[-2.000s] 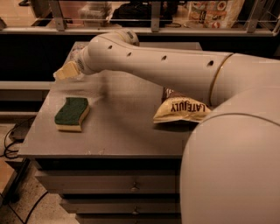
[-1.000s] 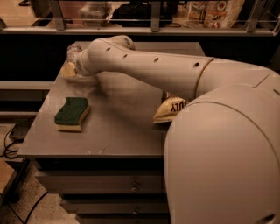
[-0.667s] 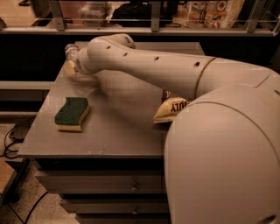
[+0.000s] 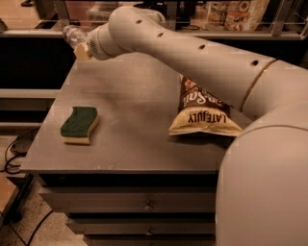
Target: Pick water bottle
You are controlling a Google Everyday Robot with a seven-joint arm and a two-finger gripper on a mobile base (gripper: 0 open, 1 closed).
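The water bottle [image 4: 72, 34] is small, clear and crinkled. It sticks out up and to the left from my gripper [image 4: 81, 47] at the far left corner of the grey table [image 4: 130, 91]. The gripper is shut on the bottle and holds it lifted off the tabletop. One pale fingertip [image 4: 83, 51] shows below the bottle. My white arm reaches in from the lower right and hides the gripper's far side and part of the bottle.
A green sponge [image 4: 79, 125] lies at the table's front left. A brown chip bag [image 4: 202, 113] lies at the right, partly under my arm. Drawers [image 4: 144, 206] sit below the tabletop. A shelf with packages [image 4: 236, 12] runs behind. Cables [image 4: 12, 153] lie on the floor at left.
My gripper has risen at the far left corner and is now shut on the water bottle. The sponge and chip bag have stayed put.
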